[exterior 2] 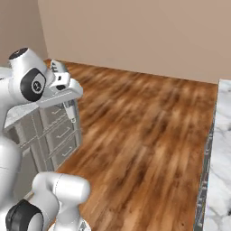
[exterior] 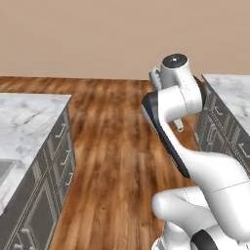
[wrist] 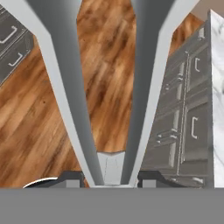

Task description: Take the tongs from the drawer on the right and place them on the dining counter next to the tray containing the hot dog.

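— Where have the tongs [wrist: 109, 87] got to?

— Up in the air, pinched at their joined end between the jaws [wrist: 112, 177]. The two silver arms fan out away from the jaws, over the wooden floor [wrist: 35, 127]. From the right-hand camera a slim tip [exterior 2: 72, 115] hangs just below the hand.

— So the jaws are clenched?

— Closed on the tongs, yes (narrowly, since the hinge end is thin). I'd guess it took that end so the springy arms stay free and the weight trails straight ahead.

— And the surface they're meant for?

— A white marble surface [exterior: 29, 117] sits off to one side of the jaws, another marble surface [exterior 2: 221, 149] to the other, with grey cabinets [wrist: 183, 122] beneath both. I can't make out a tray from here, so placing looks some way off.
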Motion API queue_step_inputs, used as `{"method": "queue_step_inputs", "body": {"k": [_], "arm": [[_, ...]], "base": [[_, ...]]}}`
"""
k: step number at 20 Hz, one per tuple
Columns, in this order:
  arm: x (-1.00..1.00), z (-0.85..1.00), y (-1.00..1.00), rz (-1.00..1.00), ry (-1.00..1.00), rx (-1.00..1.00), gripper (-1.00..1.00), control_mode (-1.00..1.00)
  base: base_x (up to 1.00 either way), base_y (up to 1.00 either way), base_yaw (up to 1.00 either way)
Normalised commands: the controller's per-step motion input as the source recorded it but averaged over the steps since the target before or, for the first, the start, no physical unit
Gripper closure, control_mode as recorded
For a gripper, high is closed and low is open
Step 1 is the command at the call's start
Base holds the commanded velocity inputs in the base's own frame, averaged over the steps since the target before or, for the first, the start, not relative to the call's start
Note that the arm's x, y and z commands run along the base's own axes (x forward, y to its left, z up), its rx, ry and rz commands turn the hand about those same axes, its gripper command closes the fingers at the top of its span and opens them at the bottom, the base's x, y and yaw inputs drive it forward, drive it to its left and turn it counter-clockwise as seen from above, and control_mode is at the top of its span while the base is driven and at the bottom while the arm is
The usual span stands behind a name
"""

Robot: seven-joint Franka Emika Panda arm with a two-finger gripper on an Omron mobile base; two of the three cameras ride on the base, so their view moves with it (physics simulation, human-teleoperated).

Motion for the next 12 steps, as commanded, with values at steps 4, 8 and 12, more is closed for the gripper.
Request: {"method": "queue_step_inputs", "body": {"k": [4,8,12], "arm": [[0.00,0.00,0.00,0.00,0.00,0.00,1.00,1.00],[0.00,0.00,0.00,0.00,0.00,0.00,1.00,1.00],[0.00,0.00,0.00,0.00,0.00,0.00,1.00,1.00]], "base": [[1.00,0.31,-0.29],[1.00,0.18,-0.21],[1.00,0.01,-0.07]]}}
